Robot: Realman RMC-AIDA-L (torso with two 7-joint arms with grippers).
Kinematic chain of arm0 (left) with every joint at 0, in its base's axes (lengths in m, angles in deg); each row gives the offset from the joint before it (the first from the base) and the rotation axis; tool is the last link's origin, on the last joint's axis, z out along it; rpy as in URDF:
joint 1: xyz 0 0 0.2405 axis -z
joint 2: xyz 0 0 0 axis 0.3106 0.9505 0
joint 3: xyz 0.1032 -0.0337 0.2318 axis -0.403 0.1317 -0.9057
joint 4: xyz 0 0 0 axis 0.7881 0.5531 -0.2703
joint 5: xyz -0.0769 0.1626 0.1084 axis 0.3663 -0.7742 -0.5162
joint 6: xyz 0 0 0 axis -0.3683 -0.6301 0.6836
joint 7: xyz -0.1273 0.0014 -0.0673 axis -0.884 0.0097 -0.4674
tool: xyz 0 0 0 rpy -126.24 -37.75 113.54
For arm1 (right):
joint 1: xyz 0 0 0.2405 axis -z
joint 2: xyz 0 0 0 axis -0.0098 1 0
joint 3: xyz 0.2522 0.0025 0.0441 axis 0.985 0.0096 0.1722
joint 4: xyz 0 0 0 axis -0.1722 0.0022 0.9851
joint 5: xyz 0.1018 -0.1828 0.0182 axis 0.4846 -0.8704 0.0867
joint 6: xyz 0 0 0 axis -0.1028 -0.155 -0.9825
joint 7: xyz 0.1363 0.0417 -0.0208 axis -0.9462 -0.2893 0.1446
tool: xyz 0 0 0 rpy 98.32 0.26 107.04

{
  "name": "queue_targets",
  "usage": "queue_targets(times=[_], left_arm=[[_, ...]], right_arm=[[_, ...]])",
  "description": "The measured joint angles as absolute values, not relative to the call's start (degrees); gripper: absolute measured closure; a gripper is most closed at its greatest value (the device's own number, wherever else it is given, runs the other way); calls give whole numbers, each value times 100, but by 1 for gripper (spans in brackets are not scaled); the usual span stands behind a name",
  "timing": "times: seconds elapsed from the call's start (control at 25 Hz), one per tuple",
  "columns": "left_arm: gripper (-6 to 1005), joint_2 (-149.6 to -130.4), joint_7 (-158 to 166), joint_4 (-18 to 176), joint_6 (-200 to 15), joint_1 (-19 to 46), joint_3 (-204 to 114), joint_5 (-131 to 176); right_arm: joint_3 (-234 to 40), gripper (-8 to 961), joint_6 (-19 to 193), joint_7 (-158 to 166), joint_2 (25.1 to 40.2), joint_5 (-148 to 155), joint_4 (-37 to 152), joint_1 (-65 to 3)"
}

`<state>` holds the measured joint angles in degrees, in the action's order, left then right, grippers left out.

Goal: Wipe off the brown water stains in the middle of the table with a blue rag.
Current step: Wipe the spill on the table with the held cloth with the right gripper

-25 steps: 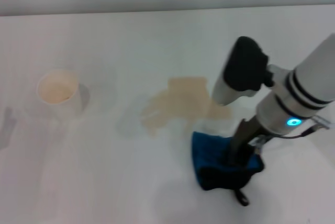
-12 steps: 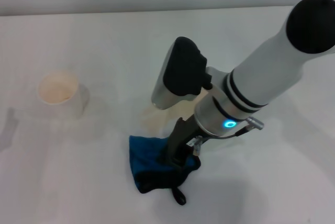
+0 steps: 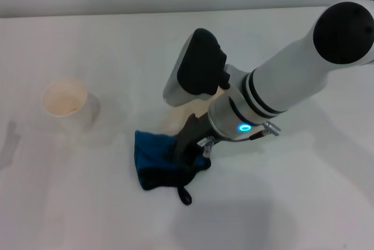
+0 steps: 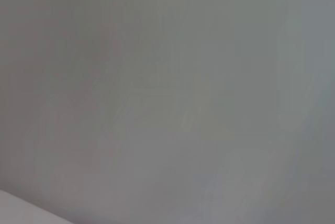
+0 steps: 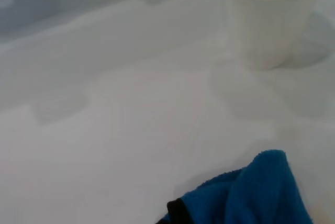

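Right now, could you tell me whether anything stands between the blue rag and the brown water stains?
Nothing visible does. The right gripper presses the blue rag on the table beside the stains, mostly hidden under the arm. The cup stands apart.

The right arm (image 3: 292, 80) was white with black joint caps, two black wrist bands and a glowing cyan ring.

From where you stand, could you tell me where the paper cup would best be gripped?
Probably across the side wall of the cup, just under its rim, coming level from the side nearest you: it stands upright and open-topped, apart from the rag and the right end effector.
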<state>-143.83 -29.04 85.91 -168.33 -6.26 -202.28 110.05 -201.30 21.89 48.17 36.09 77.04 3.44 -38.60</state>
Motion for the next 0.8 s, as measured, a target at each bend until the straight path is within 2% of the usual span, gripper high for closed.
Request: queue_targets(times=[0.8], left_arm=[[123,-14383,-2908,8540,-16833,-611,-20200,10996]], right_arm=[[-18262,908,3166,4926,3533,6846,1695,-4148]])
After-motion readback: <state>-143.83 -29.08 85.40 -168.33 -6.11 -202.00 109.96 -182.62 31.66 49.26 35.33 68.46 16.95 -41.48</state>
